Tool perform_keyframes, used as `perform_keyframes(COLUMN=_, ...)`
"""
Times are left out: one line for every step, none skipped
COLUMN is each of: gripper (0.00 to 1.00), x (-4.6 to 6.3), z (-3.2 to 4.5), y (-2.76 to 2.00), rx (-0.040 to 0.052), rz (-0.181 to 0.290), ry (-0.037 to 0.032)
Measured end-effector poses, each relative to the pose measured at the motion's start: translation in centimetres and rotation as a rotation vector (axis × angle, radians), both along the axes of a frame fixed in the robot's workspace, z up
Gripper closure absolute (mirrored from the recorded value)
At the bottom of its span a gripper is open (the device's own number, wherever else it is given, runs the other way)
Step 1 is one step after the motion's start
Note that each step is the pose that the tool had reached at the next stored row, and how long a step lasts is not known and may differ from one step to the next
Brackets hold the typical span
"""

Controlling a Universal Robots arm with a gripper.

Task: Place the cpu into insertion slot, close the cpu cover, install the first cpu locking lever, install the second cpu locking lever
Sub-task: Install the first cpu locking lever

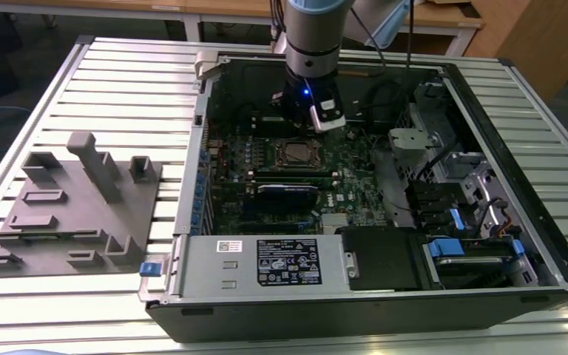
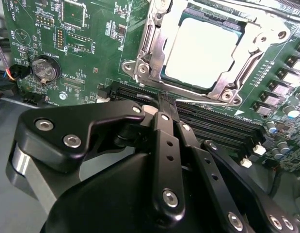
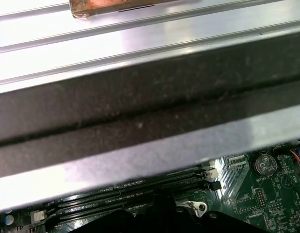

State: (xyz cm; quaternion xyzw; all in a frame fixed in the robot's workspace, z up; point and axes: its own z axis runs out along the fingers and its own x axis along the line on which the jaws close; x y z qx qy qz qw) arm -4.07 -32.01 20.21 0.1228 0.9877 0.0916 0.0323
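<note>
While your arm stood near upright in the exterior view, reaching down into the open computer case, its gripper hung low over the motherboard, just beside the insertion slot. The arm's upper part was cut off at the edge, and you could not make out the fingertips there.

In the second wrist view the gripper had its fingers pressed together on nothing, their tip over the memory slots next to the socket. The cpu lay seated in it, with the cpu cover down around its edges and one corner cut off.

In the first wrist view the case wall hid most of the board, leaving a strip with a coin battery.
</note>
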Motion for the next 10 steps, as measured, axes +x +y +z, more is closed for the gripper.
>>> perform_keyframes(gripper=0.89, x=0.00, z=0.00, y=0.01, rx=0.0000, rz=-0.001, ry=0.0000)
perform_keyframes(gripper=0.89, x=-0.01, z=0.00, y=0.03, rx=0.0001, rz=-0.002, ry=-0.0001)
perform_keyframes(gripper=0.89, x=-0.02, z=0.00, y=0.06, rx=0.0000, rz=-0.004, ry=-0.0001)
perform_keyframes(gripper=0.89, x=-0.04, z=0.00, y=0.09, rx=0.0000, rz=-0.005, ry=-0.0001)
perform_keyframes(gripper=0.89, x=-0.06, z=0.00, y=0.11, rx=0.0000, rz=-0.007, ry=-0.0001)
perform_keyframes(gripper=0.89, x=-0.09, z=0.00, y=0.12, rx=0.0001, rz=-0.008, ry=-0.0001)
perform_keyframes(gripper=0.89, x=-0.10, z=0.00, y=0.14, rx=0.0000, rz=-0.010, ry=-0.0001)
perform_keyframes(gripper=0.89, x=-0.13, z=0.00, y=0.17, rx=0.0000, rz=-0.012, ry=-0.0001)
perform_keyframes(gripper=0.89, x=-0.16, z=-0.01, y=0.20, rx=0.0001, rz=-0.013, ry=-0.0002)
perform_keyframes(gripper=0.89, x=-0.25, z=-0.01, y=0.27, rx=-0.0005, rz=-0.025, ry=-0.0006)
